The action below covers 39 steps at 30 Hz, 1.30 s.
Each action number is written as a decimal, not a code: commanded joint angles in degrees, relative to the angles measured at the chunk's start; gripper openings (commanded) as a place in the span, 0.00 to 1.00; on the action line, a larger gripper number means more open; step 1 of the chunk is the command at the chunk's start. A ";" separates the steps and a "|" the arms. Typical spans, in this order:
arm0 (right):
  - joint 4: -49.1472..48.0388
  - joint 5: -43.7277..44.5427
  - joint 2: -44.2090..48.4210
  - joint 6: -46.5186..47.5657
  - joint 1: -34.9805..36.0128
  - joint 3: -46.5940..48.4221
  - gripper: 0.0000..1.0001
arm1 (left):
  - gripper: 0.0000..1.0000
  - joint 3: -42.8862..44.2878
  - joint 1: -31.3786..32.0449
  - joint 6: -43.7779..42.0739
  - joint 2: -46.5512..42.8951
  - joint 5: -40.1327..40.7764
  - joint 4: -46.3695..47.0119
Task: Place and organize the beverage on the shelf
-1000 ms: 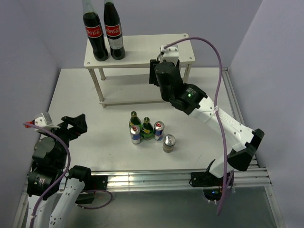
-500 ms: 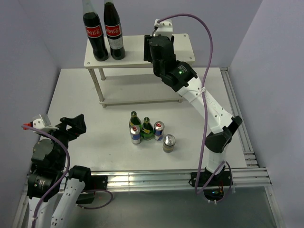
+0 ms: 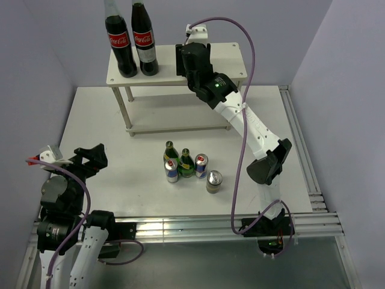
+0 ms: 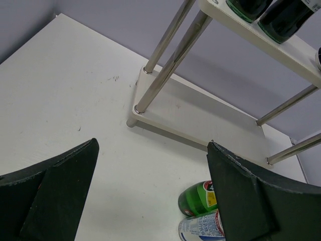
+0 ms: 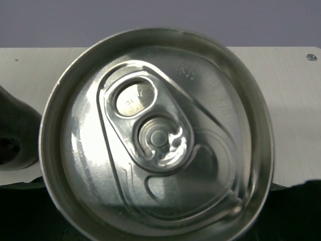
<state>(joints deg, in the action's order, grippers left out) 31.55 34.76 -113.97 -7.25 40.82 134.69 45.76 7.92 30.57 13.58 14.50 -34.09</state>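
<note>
- The right gripper (image 3: pixel 187 63) is at the shelf's (image 3: pixel 231 57) top board, about midway along it, just right of two cola bottles (image 3: pixel 120 45) that stand at the board's left end.
- Its fingers are closed on a can (image 5: pixel 158 135). The right wrist view is filled by the can's silver lid and pull tab, with the white board behind it.
- Whether the can rests on the board or hangs just above it cannot be told.
- The shelf stands along the far edge of the worktop (image 3: pixel 102 120).
- The other drinks are bunched near the middle of the worktop, closer to its near edge: two green glass bottles (image 3: pixel 170 152), two blue-and-silver cans (image 3: pixel 201 165), and a dark can with a yellowish label (image 3: pixel 213 180) at the right end of the bunch.
- The left gripper (image 3: pixel 93 159) is over the near-left corner of the worktop with its fingers spread wide and nothing between them.
</note>
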 commanded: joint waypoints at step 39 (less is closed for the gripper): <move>-10.98 5.66 -5.12 5.40 -2.06 3.03 0.82 | 0.96 -0.41 -2.56 -1.56 -0.93 -1.58 2.36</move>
<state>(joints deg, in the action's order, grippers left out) 24.40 38.02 -118.83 -3.27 39.57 135.00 45.32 5.74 30.39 13.56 13.76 -33.69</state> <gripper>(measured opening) 0.819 0.962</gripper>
